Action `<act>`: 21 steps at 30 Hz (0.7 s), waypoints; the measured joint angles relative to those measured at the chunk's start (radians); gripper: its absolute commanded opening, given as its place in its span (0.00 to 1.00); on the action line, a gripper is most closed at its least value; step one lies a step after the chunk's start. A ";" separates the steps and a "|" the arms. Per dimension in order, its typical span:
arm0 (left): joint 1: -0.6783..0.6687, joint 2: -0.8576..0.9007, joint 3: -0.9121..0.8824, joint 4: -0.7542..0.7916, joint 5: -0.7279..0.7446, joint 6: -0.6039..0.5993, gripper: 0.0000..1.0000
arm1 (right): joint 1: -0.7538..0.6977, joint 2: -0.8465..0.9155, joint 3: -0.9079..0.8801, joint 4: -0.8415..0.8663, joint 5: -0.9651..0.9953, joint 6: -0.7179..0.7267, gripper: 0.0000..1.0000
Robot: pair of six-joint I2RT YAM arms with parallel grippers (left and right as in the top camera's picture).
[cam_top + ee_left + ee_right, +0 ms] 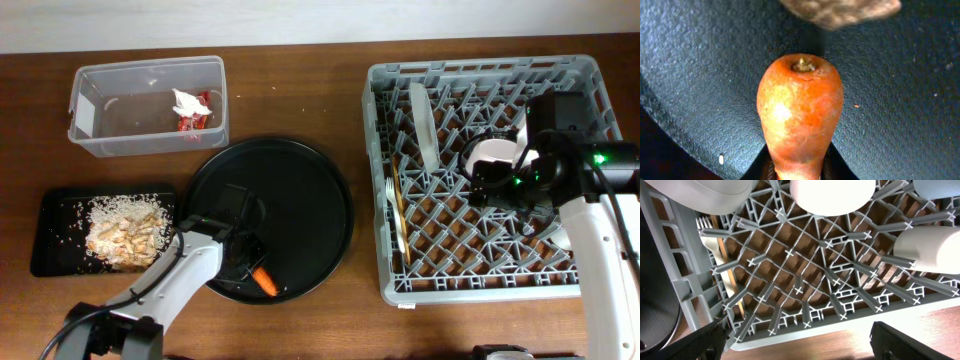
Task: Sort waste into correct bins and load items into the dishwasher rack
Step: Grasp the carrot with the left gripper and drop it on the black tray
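Observation:
My left gripper (248, 265) is low over the large round black tray and shut on the orange carrot (264, 282). In the left wrist view the carrot (800, 110) sticks out from between the jaws (799, 170), and a small brown lump (840, 11) lies just beyond it. My right gripper (800, 342) is open and empty, held above the grey dishwasher rack (590, 75). The rack holds an upright pale plate (422, 120), a bowl (490, 152), a cream cup (930, 250), a light-blue cup (940, 187), a white fork (714, 247) and chopsticks (398, 215).
The clear tub (90, 75) at the back left holds the red-and-white wrapper (195, 112) and a white tissue scrap (184, 98). The flat black tray (50, 250) at the left holds beige food bits (125, 232). The round black tray (300, 190) lies between them and the rack.

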 measured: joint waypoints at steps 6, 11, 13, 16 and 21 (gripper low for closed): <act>-0.001 -0.029 0.018 -0.083 -0.039 0.039 0.01 | 0.000 0.000 0.000 -0.002 0.000 0.000 0.94; 0.249 -0.249 0.184 -0.130 -0.214 0.239 0.00 | 0.000 0.000 0.000 -0.003 0.000 0.000 0.94; 0.571 -0.232 0.187 -0.076 -0.242 0.306 0.00 | 0.000 0.000 0.000 -0.002 0.000 0.000 0.94; 0.804 -0.103 0.188 0.003 -0.244 0.331 0.02 | 0.000 0.000 0.000 -0.003 -0.003 0.001 0.94; 0.879 0.105 0.189 0.151 -0.241 0.335 0.18 | 0.000 0.001 -0.001 -0.002 -0.003 0.000 0.94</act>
